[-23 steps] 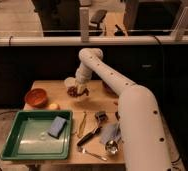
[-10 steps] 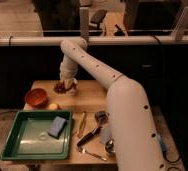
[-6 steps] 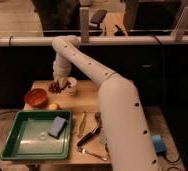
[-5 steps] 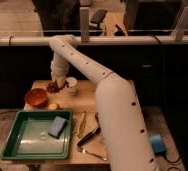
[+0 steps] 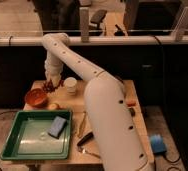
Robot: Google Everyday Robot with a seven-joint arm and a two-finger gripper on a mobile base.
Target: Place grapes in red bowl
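Grapes (image 5: 48, 87) are clamped in the gripper (image 5: 51, 83) just beside the red bowl (image 5: 35, 102); a short carry over its rim is needed.

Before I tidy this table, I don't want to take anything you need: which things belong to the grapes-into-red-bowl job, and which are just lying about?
In the job: red bowl; grapes, held by the gripper beside that bowl.
Lying about: white cup; yellowish fruit; green tray holding a blue sponge; utensils.
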